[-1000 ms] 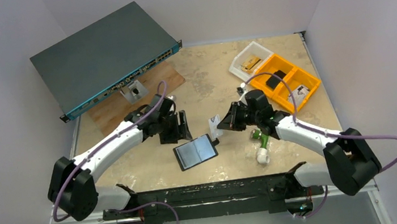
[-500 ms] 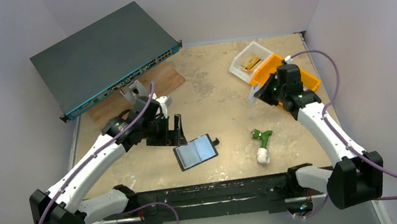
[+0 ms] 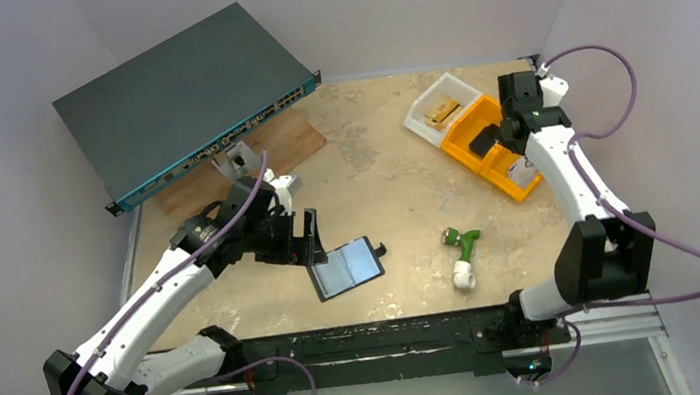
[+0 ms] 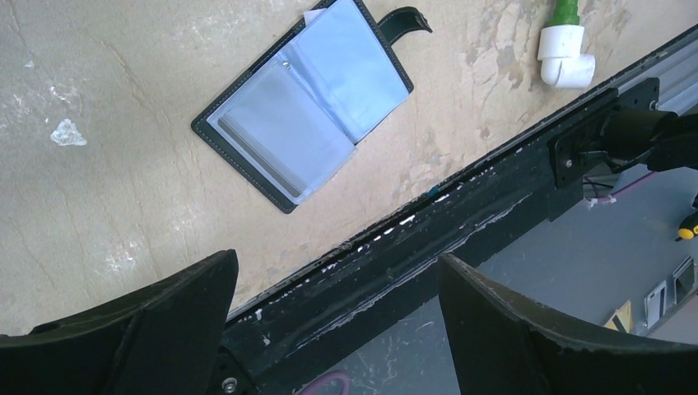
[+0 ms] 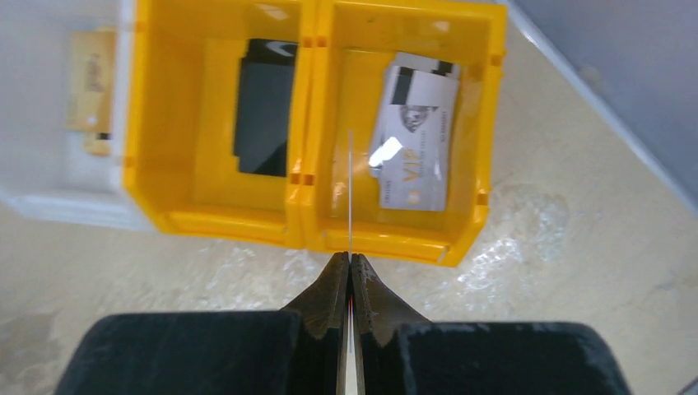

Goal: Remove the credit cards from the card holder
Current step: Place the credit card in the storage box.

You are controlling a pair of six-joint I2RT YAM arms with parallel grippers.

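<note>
1. Wide-open left gripper (image 3: 314, 237) hanging just left of the card holder (image 3: 346, 268), with nothing between the fingers and no contact with the holder.
2. Card holder lying open and flat on the table (image 3: 383, 168), near the front edge, between the two arms.
3. From the left wrist view, two pale blue-grey sleeves showing inside the holder, strap tab sticking out at one corner. Cannot tell whether any cards sit in the sleeves.
4. Right gripper (image 5: 350, 259) pinched tight on a thin card (image 5: 350, 181), seen edge-on and poking out past the fingertips.
5. Held over the right-hand compartment of the yellow tray (image 5: 239, 226), close to the middle divider. Contact with the tray impossible to tell.
6. Loose card (image 5: 416, 140), silvery with dark print, lying flat in that same compartment.
7. Black block (image 5: 263, 107) in the other compartment.
8. White tray (image 5: 49, 185) holding a tan piece, right against the yellow tray.
9. Green-and-white pipe fitting (image 3: 461, 256) right of the card holder, apart from it.
10. Network switch (image 3: 183, 97) at the far-left corner, partly over a wooden board (image 3: 266, 157).
</note>
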